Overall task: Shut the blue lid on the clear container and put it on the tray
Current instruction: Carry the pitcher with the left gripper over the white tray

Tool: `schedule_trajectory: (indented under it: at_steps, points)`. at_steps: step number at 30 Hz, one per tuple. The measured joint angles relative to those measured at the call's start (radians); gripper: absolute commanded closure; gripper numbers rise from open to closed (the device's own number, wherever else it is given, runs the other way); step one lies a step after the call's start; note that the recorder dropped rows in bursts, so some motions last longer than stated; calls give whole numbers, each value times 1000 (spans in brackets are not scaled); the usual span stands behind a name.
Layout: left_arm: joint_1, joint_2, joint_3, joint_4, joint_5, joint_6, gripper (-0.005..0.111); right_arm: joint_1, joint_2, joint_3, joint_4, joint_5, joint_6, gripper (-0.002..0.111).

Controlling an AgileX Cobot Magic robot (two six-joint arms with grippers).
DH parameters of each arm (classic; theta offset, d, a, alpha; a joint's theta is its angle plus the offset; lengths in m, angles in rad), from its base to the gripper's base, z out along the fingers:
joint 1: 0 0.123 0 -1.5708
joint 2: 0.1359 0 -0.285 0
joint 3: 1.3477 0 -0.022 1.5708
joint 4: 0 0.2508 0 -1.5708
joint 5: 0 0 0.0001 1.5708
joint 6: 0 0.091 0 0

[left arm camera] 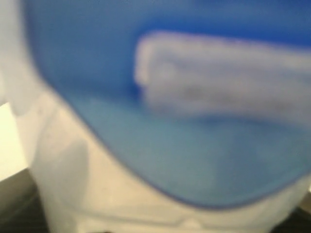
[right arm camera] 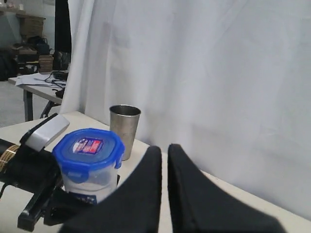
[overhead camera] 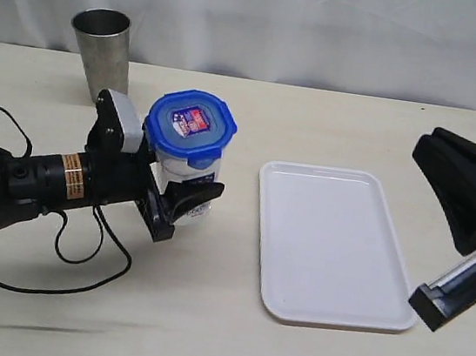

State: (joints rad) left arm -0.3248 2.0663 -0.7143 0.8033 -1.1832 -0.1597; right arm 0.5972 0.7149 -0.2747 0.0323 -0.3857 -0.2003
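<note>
Right gripper (overhead camera: pixel 430 152) first, big at the near right edge and raised above the table. Its black tapered fingers (right arm camera: pixel 204 204) are pressed together with only a sliver between them, and there is nothing in them. The tips point left across the scene.

Over to the left gripper (overhead camera: pixel 185 193), coming in low and level on the left arm (overhead camera: pixel 54 176). It has its jaws clamped around the lower body of the tall clear plastic container (overhead camera: pixel 188 167). One black finger (overhead camera: pixel 198 197) crosses the canister's near side; the other is hidden behind it. Whether the base touches the table, I cannot tell. The left wrist view is just a blur of clear plastic and the blue-and-white label (left arm camera: pixel 204 82), filling the picture.

On top sits the small rounded-square blue plastic lid (overhead camera: pixel 190 125), with the red-and-blue sticker (overhead camera: pixel 190 121) facing up in its translucent centre. The flaps look folded down, but whether they are snapped shut I cannot tell.

Out to the right, apart from the canister and between the two grippers, lies the flat white rectangular plastic tray (overhead camera: pixel 335 243). At the far left, beyond the arm, a tapered steel cup (overhead camera: pixel 102 46) stands upright. A black cable (overhead camera: pixel 79 254) loops over the pale table (overhead camera: pixel 199 340) on the arm's near side. A white curtain (overhead camera: pixel 328 23) hangs along the far edge.
</note>
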Motion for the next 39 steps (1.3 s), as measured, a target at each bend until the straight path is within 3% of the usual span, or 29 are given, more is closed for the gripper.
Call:
schedule_trajectory:
  at_steps: [4,9,23,28,39]
  points:
    - [0,0,-9,-76,16,-84,107,0,-19,66,144,-58,-52,103]
    - [0,0,-87,-79,216,-166,107,0,-19,156,358,-245,-130,103]
    - [-5,-62,-279,-53,815,-156,107,0,-19,183,394,-304,-147,103]
    - [-85,-78,-352,49,1043,-83,107,0,-19,183,394,-304,-162,103]
    - [-296,-78,-476,294,1391,54,107,0,-19,183,394,-298,-202,103]
